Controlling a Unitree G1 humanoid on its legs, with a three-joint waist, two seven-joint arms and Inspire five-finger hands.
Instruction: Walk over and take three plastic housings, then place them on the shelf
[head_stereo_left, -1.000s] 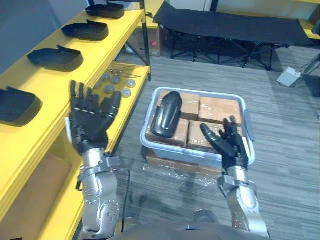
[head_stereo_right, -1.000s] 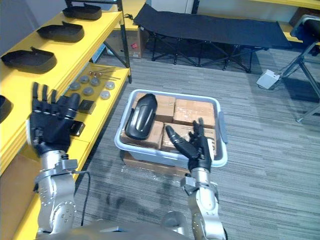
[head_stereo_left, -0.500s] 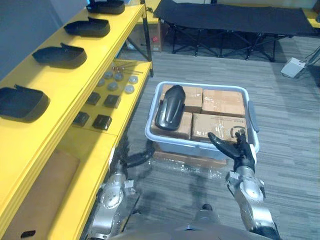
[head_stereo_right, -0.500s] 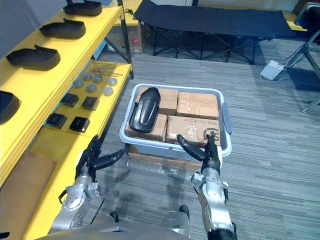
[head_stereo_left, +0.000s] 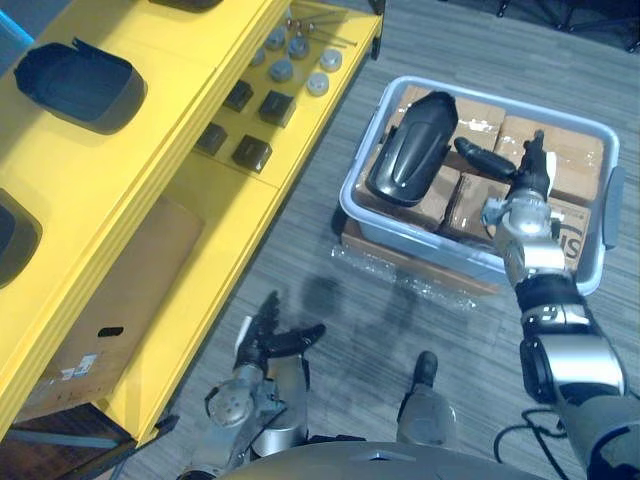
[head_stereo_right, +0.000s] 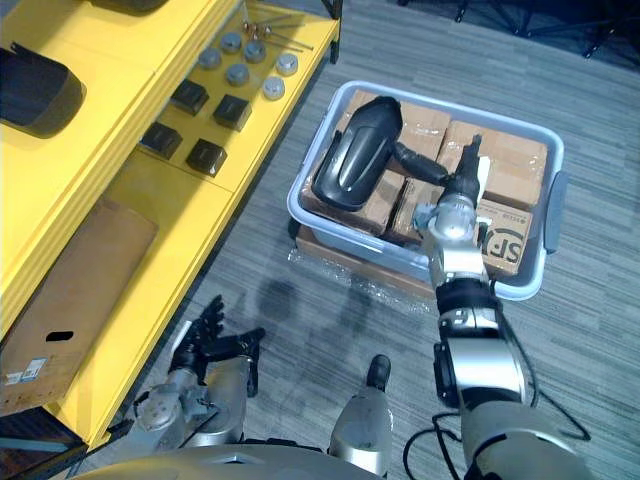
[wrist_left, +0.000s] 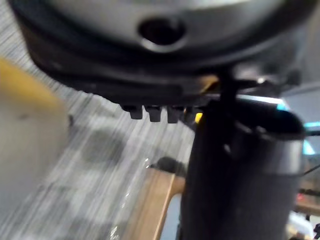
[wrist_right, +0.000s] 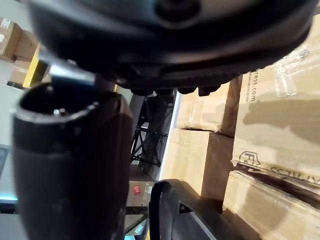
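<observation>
Right hand (head_stereo_left: 522, 185): raised over the bin (head_stereo_left: 420, 245) at 2 o'clock, fingers straight and upright, thumb stretched toward 9 o'clock, holding nothing.
Left hand (head_stereo_left: 268, 335): low over the floor (head_stereo_left: 330, 230) at 7 o'clock, fingers spread, empty.
Housing (head_stereo_left: 410, 150): lies on boxes (head_stereo_left: 560, 175) in the bin at 1 o'clock, just beside the right thumb.
Shelf (head_stereo_left: 170, 110): yellow, at 10 o'clock, carrying other housings (head_stereo_left: 80, 85).

The housing (head_stereo_left: 410, 150) in the bin is smooth black plastic with a soft sheen. The bin (head_stereo_left: 425, 238) is smooth, pale plastic. The boxes (head_stereo_left: 575, 172) inside it are matt brown cardboard sealed with shiny clear tape. The shelf (head_stereo_left: 170, 140) wears smooth yellow paint, and the floor (head_stereo_left: 330, 250) is ribbed grey carpet.
</observation>
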